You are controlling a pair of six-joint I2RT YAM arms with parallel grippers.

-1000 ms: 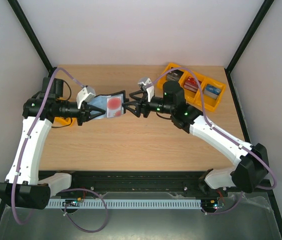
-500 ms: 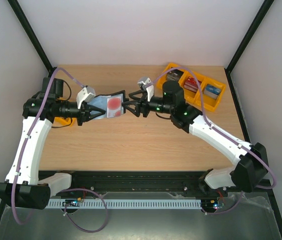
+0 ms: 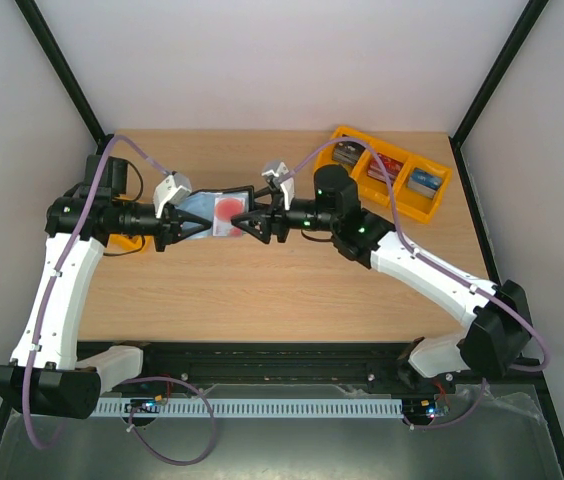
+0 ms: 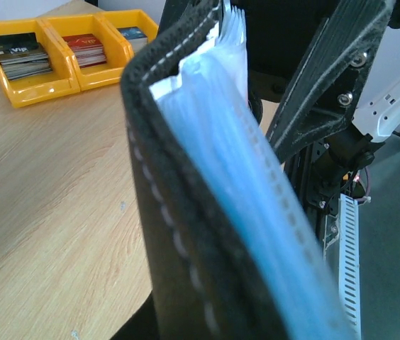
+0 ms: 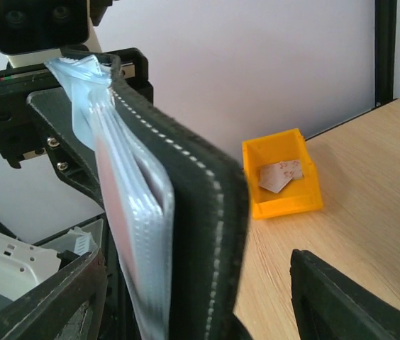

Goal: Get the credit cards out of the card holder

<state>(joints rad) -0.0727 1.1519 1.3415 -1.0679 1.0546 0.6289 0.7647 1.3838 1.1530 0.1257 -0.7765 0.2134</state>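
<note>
My left gripper [image 3: 175,225] is shut on the left end of the black card holder [image 3: 207,215] and holds it open above the table. A pale credit card with a red blotch [image 3: 227,208] shows in its clear blue pockets. My right gripper [image 3: 254,222] is open, with its jaws either side of the holder's right edge. In the right wrist view the holder [image 5: 200,212] stands between my spread fingers [image 5: 349,297], with a pinkish card [image 5: 118,212] in its pocket. In the left wrist view the holder [image 4: 179,212] fills the middle of the frame and hides most of my own fingers.
A yellow tray with three compartments [image 3: 390,180] of thick card stacks stands at the back right, also seen in the left wrist view [image 4: 51,53]. A small yellow bin [image 5: 281,177] holding a pale card [image 5: 279,175] stands at the far left behind the left arm.
My right gripper has moved left to the holder, and its open jaws now straddle the holder's right edge. The left gripper and the holder have stayed in place.
</note>
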